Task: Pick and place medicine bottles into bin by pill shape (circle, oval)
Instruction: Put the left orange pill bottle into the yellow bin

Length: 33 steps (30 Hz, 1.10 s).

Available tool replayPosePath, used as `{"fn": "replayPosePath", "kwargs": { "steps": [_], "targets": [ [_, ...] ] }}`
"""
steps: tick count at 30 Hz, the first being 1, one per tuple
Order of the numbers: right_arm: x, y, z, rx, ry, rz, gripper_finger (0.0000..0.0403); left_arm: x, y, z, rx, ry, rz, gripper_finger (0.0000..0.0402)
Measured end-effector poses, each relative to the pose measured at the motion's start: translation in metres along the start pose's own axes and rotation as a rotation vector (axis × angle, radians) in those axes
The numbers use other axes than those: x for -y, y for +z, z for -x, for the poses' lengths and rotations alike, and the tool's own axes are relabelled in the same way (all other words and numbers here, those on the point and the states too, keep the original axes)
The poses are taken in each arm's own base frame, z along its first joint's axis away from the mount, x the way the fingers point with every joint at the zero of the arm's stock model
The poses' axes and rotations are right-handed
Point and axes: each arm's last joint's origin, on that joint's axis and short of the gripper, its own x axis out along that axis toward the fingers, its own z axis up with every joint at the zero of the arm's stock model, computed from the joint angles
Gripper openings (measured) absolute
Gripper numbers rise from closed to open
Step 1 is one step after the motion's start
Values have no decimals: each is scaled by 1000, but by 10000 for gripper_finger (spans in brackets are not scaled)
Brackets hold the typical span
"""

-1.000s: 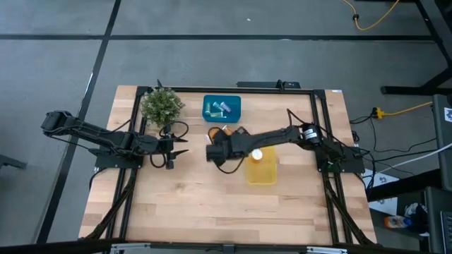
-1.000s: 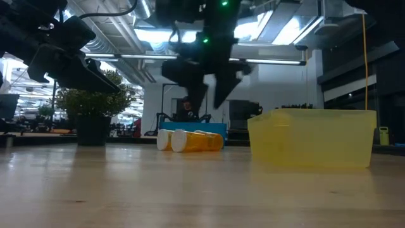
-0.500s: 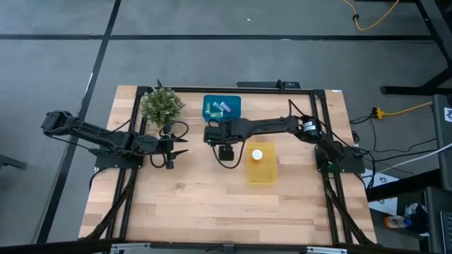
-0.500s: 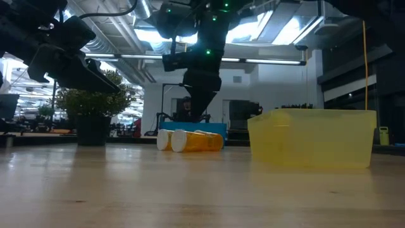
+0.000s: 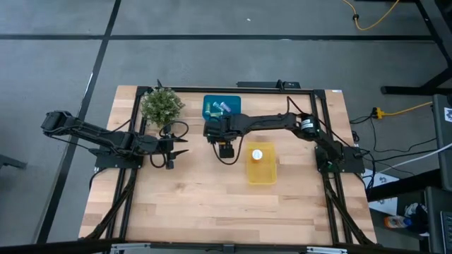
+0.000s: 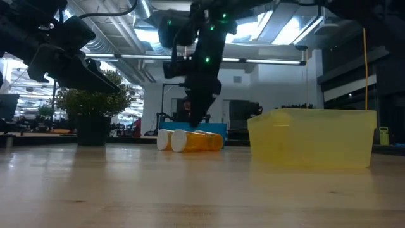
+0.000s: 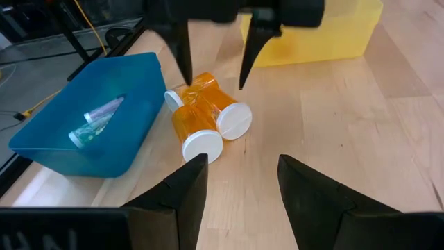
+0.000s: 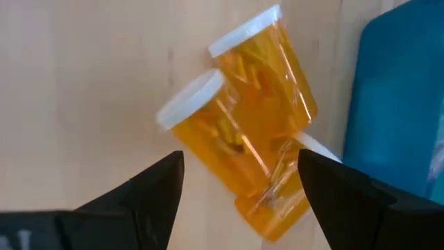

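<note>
The right gripper (image 7: pixel 214 73) hangs wide open directly above the orange bottles (image 7: pixel 208 118), which lie on their sides beside the blue bin (image 7: pixel 48 142), far nearer it than the open left gripper (image 5: pixel 178 146).

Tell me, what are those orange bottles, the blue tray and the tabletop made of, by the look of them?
The orange bottles look like clear-tinted glossy plastic: contents show through, and their white caps look matte. The blue tray seems opaque moulded plastic, with smooth rounded walls. The tabletop looks like pale wood, grain and plank seams showing.
</note>
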Motion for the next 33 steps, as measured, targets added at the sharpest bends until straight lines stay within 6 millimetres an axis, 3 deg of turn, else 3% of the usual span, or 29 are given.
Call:
{"fn": "replayPosePath", "kwargs": {
  "steps": [5,20,27,33],
  "targets": [
    [0,-2,-21,-44,3,59,284,0,0,0,0,0,0,169],
    [-6,-1,-49,-61,36,54,281,0,0,0,0,0,0,169],
    [-7,-1,-49,-65,36,-6,238,0,0,0,0,0,0,169],
    [-6,-3,-45,-88,28,-226,197,0,0,0,-1,0,0,169]
  ]
}}
